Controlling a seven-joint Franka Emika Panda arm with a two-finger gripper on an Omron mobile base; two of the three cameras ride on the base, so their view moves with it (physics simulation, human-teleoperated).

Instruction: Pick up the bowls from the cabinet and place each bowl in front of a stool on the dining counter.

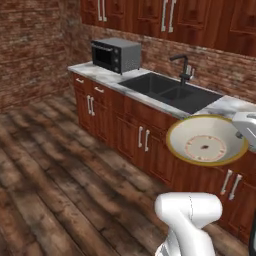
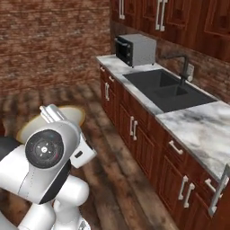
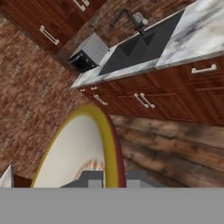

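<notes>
A shallow cream bowl with an olive-tan rim and a dark speck at its centre hangs tilted in the air, in front of the sink units. My gripper is shut on its right rim. In the hand view the bowl stands at a slant and fills the lower left, its rim clamped in my gripper between the two fingertips. In the right base view the bowl peeks out from behind my arm. The stools and the dining counter are out of view.
A marble worktop on reddish-brown drawer units runs along the brick wall. It carries a grey microwave and a dark sink with a black tap. Wall cupboard doors hang above. Wooden floor lies open to the left.
</notes>
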